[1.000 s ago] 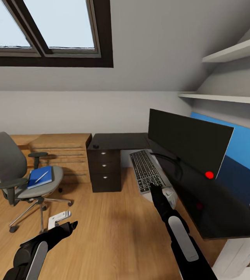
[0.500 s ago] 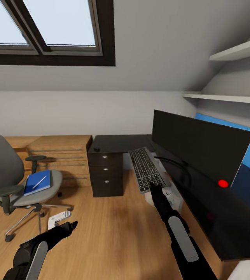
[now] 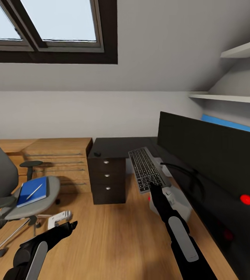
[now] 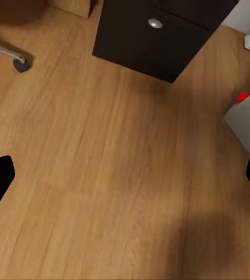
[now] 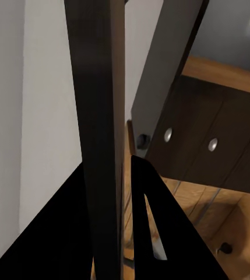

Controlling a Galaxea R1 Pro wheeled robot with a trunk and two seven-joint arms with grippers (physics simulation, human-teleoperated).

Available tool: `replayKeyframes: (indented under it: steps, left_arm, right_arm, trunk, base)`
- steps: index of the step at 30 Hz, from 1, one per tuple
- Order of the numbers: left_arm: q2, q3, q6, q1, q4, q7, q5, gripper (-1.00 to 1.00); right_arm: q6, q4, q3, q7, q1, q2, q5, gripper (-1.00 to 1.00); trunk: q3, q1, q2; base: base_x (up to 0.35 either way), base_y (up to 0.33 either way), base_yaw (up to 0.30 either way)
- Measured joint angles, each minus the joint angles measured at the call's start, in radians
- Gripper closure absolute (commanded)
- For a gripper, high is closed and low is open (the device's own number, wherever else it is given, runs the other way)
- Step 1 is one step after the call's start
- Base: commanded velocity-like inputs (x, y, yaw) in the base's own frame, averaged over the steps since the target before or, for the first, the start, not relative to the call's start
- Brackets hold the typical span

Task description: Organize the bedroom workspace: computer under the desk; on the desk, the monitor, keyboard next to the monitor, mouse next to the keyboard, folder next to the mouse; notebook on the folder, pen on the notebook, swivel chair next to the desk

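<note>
Monitor [image 3: 214, 155] beside tool-held keyboard [image 3: 146, 169]

- I am in an attic bedroom set up as a home office: a sloped ceiling with a dark-framed skylight [image 3: 51, 31] rises above me.
- A glossy black desk [image 3: 121, 146] carries a wide monitor [image 3: 214, 155].
- A grey swivel chair [image 3: 8, 186] stands on the wooden floor [image 3: 113, 233].
- White wall shelves [image 3: 237, 97] and a light wooden drawer chest [image 3: 58, 159] line the walls.

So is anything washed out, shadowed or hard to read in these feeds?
Head view: sharp, evenly lit, keyboard keys legible. Left wrist view: soft dark shadow patches across the floor. Right wrist view: the keyboard edge-on, a dark featureless bar.
</note>
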Motion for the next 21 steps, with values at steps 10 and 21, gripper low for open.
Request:
replayKeyframes:
  steps: [10,21]
  left_arm:
    - [0.000,0.000,0.000,0.000,0.000,0.000,-0.001,-1.00]
    - [0.000,0.000,-0.001,0.000,0.000,0.001,-0.002,-1.00]
  right_arm:
    - [-0.002,0.000,0.001,0.001,0.000,0.000,0.000,1.00]
    - [0.001,0.001,0.000,-0.001,0.000,0.000,0.000,1.00]
  trunk:
    - [0.000,0.000,0.000]
    - [0.000,0.000,0.000]
  base:
    - [0.321,0.072,0.000]
    - [0.321,0.083,0.000]
